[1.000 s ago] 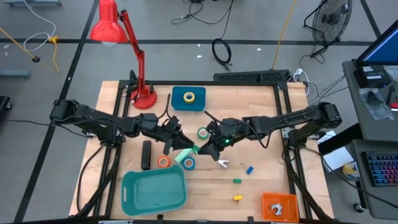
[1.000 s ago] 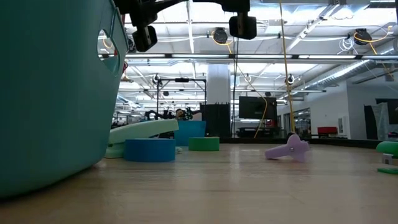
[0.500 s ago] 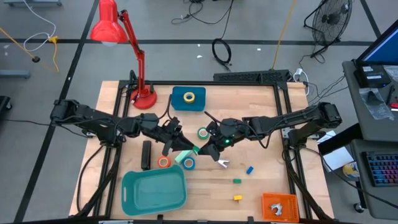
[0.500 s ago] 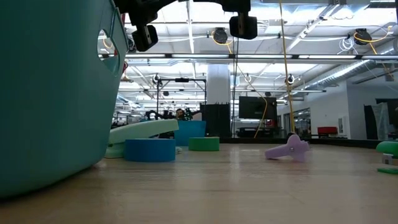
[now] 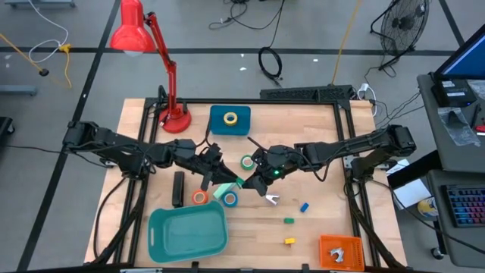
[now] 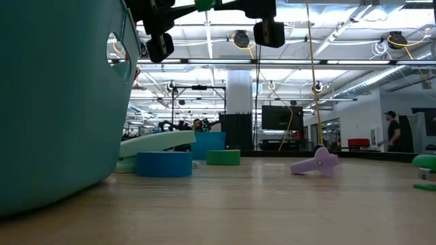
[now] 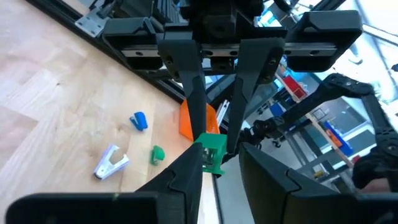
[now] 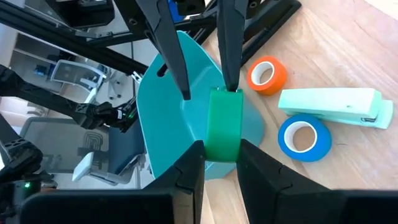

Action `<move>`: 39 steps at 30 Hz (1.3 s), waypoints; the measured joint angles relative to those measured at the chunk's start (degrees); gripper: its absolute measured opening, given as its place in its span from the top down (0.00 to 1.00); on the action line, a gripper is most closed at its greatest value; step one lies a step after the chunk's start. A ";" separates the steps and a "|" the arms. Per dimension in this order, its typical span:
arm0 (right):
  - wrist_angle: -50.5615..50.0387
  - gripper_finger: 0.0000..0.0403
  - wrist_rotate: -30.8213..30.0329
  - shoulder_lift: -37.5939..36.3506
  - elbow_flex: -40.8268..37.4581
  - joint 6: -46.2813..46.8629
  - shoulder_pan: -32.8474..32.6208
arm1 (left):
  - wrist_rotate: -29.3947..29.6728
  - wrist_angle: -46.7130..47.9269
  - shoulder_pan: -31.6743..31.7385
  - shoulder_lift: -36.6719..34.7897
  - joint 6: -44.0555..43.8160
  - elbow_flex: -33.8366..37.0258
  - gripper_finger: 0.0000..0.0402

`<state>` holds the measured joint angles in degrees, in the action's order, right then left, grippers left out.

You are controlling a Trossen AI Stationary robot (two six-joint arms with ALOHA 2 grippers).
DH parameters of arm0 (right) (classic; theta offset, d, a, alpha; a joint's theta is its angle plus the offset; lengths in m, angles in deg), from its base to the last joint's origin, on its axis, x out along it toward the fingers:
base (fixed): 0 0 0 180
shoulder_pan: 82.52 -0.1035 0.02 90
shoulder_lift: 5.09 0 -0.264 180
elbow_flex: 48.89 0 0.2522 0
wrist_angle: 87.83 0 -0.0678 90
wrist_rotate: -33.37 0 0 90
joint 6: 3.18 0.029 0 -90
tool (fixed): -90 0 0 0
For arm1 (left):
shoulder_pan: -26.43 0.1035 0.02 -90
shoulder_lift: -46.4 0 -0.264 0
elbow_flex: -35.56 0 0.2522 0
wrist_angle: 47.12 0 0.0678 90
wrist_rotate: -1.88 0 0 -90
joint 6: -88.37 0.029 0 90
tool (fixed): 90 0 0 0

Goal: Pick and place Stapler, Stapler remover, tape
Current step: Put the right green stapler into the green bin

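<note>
Both arms meet mid-desk, above the clutter, and both are at one small green block [image 8: 222, 124]: the right end effector [image 8: 219, 149] clamps it from one end, the left end effector [image 7: 219, 163] is at the other, its fingers part open, not closed on it. A handover, by the look of it, and that is the risk: if one lets go before the other's grip is firm, the block drops onto the desk [image 5: 318, 227] or bounces clear of the teal bin [image 5: 188, 231] below. If both pull at once, it could twist out sideways. Meanwhile the task's own things lie untouched: the black stapler [image 5: 178, 188] sits on the desk just beside the bin's far edge, the orange tape [image 5: 199, 198] and blue tape [image 5: 229, 199] near the mint block [image 8: 329, 104], the green tape [image 5: 248, 162] further back, the yellow tape [image 5: 230, 118] on a blue pad. The pale stapler remover [image 5: 270, 200] lies just in front of the right gripper.
</note>
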<state>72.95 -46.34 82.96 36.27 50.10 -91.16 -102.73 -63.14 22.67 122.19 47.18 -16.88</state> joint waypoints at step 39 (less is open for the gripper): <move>1.01 0.83 0.50 -0.15 0.28 1.53 -2.80 | -16.52 1.35 6.36 0.11 -10.50 0.20 0.63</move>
<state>73.96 -45.84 82.81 36.55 51.63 -93.96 -119.25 -61.79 29.04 122.30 36.68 -16.68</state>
